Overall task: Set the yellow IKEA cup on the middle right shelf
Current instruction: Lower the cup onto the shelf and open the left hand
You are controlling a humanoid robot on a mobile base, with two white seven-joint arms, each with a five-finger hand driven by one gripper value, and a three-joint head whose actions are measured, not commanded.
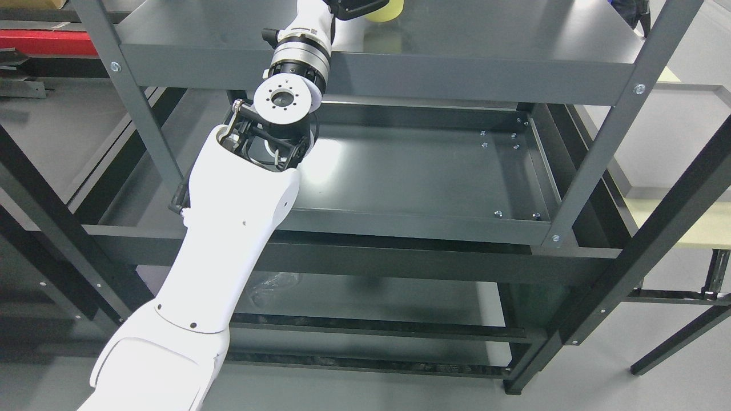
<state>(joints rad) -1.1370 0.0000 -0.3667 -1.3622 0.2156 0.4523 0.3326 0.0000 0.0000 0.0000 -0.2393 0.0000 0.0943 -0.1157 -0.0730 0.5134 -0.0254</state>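
— How many cups?
— One yellow cup [384, 10], cut off by the top edge of the picture.
— Robot arms?
— One white arm [228, 228], coming in from the lower left.
— And the dark grey rack [622, 108], how many shelf levels?
— Three show: a top shelf [485, 34], a middle shelf [422, 171] and a lower shelf [371, 297].
— Anything beside it?
— One pale table [685, 222] at the right.

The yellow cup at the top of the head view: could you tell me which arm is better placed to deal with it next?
The left. Its arm reaches up from the lower left, and the left hand is already at the yellow cup over the top shelf. The right arm is not in view.
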